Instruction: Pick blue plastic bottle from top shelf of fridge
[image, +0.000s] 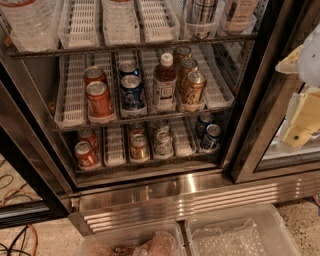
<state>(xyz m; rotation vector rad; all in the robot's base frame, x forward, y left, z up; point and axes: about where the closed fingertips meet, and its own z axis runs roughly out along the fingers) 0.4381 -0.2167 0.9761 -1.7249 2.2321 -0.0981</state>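
The fridge (190, 197) stands open in front of me, with its ribbed steel base below. The top shelf (150, 46) runs along the top of the view, a wire rack with white lane trays. At its right end stands the blue plastic bottle (240, 14); only its lower part shows, with a pale label, and the rest is cut off by the frame's top edge. My gripper (302, 107), cream and white, is at the right edge in front of the right glass door, lower than the bottle and to its right, apart from it.
On the top shelf a can (202, 15) stands left of the bottle and a ribbed water bottle (27, 22) at far left. The middle shelf holds a brown white-capped bottle (164, 82) and several cans. A black door frame (272, 100) stands between. Clear bins (240, 235) lie on the floor.
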